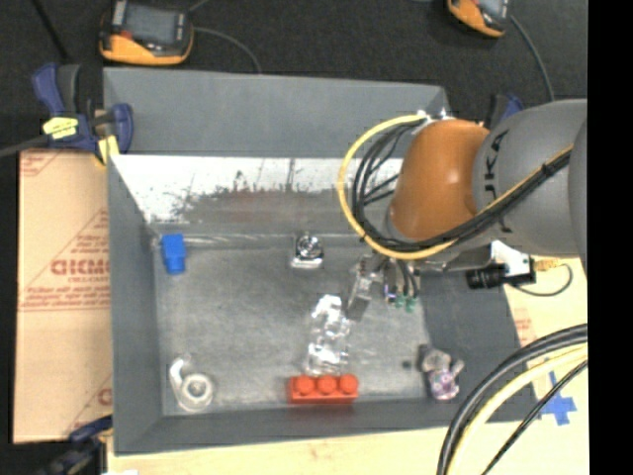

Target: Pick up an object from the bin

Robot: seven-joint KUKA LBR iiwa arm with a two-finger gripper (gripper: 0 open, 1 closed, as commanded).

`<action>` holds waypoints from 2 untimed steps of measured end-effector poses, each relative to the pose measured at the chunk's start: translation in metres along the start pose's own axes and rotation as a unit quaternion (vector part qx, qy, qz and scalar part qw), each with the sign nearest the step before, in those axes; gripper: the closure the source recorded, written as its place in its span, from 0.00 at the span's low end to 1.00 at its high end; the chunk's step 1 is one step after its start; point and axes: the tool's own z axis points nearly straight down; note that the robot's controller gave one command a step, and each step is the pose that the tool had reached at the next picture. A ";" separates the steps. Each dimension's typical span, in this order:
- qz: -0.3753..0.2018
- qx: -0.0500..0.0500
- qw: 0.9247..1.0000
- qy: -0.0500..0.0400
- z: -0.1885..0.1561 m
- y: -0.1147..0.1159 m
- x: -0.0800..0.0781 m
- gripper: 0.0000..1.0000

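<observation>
My gripper [384,283] hangs below the arm's orange cover, over the right half of the bin floor. Just to its lower left lies a crinkled clear plastic piece [327,332], stretching down toward a red brick [323,387] with three studs at the front wall. A small shiny metal object [308,250] sits to the gripper's upper left, near the back wall. I see nothing held in the gripper.
A blue block [173,253] lies at the far left. A clear tape roll [192,387] is in the front left corner, and a small purple and grey object [440,375] in the front right corner. The arm covers the bin's right back part.
</observation>
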 end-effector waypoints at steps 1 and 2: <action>0.043 -0.001 0.999 -0.001 0.012 0.028 0.004 1.00; 0.106 -0.001 0.994 -0.003 0.023 -0.007 -0.016 1.00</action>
